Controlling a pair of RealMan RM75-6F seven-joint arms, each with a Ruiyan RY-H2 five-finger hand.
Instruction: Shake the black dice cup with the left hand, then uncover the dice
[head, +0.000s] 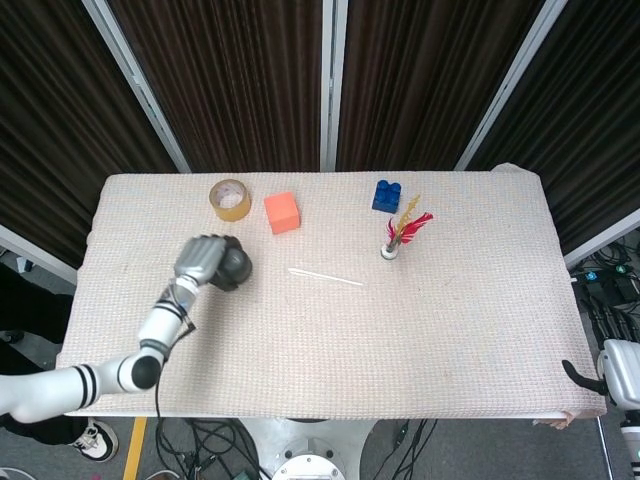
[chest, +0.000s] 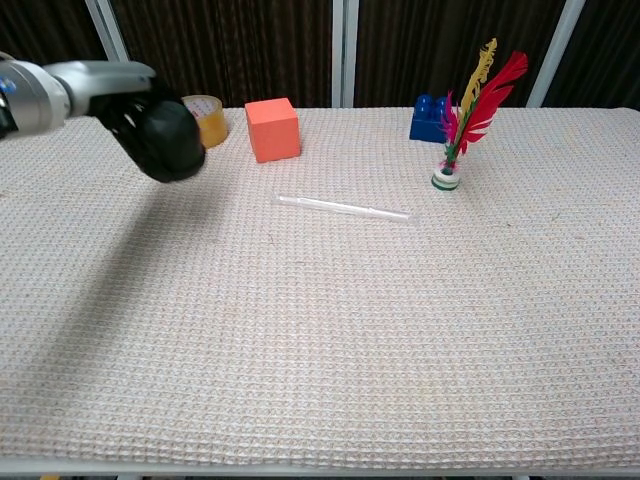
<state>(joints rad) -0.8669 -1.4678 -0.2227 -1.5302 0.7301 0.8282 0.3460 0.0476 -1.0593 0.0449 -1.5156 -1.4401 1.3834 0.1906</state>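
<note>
The black dice cup (head: 233, 268) is round, matte and dark, held in the left hand (head: 201, 262) clear above the table's left side. It sits tilted in the grip. No dice show.

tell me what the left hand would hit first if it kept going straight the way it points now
Probably nothing soon. The left hand, gripping the black dice cup, points ahead and to the right; the orange cube lies nearest that line. Height is unclear, so it might pass above it.

dark pleated curtains (head: 230, 80) behind; pale woven table (head: 450, 330); cables on floor (head: 215, 445).
</note>
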